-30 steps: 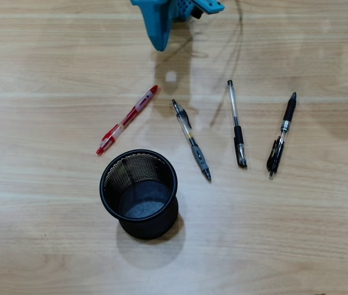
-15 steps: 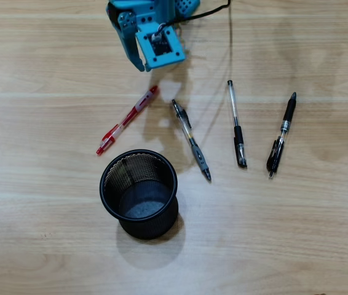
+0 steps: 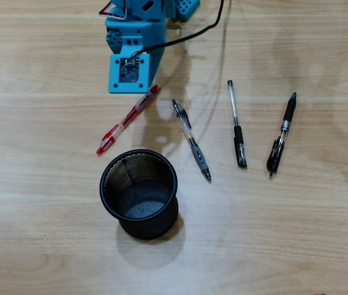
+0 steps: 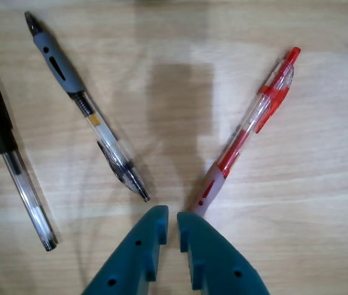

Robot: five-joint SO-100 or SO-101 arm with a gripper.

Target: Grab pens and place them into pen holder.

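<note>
A black mesh pen holder stands empty at the front of the wooden table. Four pens lie behind it: a red pen, a clear pen with a grey grip, a clear pen with a black grip and a black pen. In the wrist view my teal gripper hangs above the table with its jaws almost together and nothing between them. The red pen lies just ahead to the right, its grey end hidden behind the right fingertip. The grey-grip pen lies to the left.
The blue arm with its camera block sits at the back, over the red pen's upper end. A black cable runs off to the back. The black-grip pen shows at the left edge of the wrist view.
</note>
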